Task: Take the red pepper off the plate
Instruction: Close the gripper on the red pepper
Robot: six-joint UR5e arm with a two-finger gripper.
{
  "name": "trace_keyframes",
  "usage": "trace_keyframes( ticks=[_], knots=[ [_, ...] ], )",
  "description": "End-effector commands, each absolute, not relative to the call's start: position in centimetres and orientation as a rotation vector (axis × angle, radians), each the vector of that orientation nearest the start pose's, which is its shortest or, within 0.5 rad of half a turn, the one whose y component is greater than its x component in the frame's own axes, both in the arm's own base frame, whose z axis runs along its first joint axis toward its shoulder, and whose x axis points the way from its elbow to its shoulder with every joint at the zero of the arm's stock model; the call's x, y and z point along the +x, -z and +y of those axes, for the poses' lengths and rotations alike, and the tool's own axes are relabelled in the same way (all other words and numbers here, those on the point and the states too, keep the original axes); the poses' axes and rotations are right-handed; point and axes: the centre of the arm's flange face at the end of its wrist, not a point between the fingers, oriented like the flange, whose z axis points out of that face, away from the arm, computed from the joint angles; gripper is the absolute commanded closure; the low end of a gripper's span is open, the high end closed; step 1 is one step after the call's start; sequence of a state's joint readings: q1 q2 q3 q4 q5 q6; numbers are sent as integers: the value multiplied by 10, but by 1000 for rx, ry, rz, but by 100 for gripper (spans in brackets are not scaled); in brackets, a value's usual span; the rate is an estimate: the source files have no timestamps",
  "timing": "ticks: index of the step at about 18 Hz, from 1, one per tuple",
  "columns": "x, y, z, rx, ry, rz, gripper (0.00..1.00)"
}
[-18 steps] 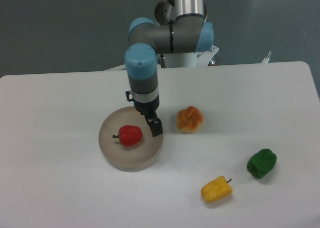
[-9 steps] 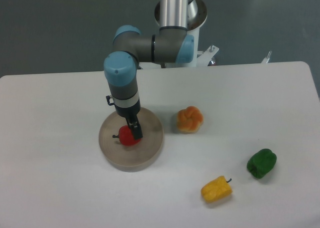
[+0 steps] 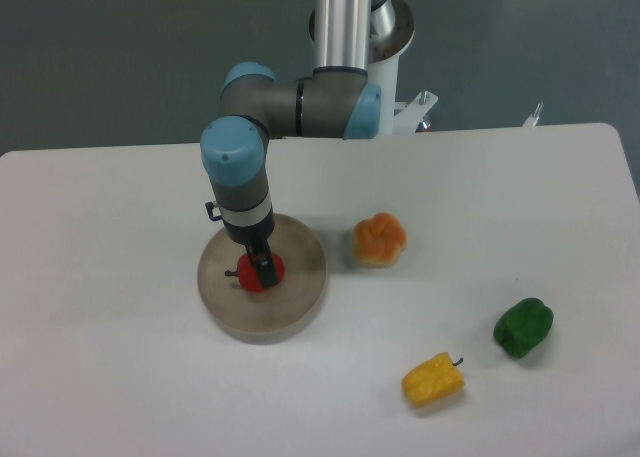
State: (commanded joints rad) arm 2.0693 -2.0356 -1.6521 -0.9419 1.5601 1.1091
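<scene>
The red pepper point(image 3: 275, 269) lies on the beige round plate point(image 3: 300, 302), a little left of the plate's middle, its dark stem pointing left. My gripper point(image 3: 263, 275) has come straight down onto it. One dark finger point(image 3: 265, 267) stands in front of the pepper's middle, with red showing on both sides of it. The other finger is hidden behind, so the jaw gap does not show. The pepper still rests on the plate.
A bread roll point(image 3: 380, 239) sits just right of the plate. A yellow pepper point(image 3: 433, 379) and a green pepper point(image 3: 523, 327) lie toward the front right. The arm's base point(image 3: 350, 37) stands at the table's back edge.
The arm swung left from the plate's right rim to over the red pepper and lowered onto it. The pepper and the other vegetables have not moved.
</scene>
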Motion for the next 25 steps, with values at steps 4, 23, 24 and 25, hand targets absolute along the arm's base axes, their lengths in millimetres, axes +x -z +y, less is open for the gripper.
trace_keyframes(
  ticks=[4,23,24,25],
  knots=[
    [-182,-242,620,-2935,-67,940,0],
    [-180,-233,628,-2938,-56,951,23],
    [-181,-233,628,-2937,-58,951,26],
    [-180,-233,629,-2937,-58,953,30]
  ],
)
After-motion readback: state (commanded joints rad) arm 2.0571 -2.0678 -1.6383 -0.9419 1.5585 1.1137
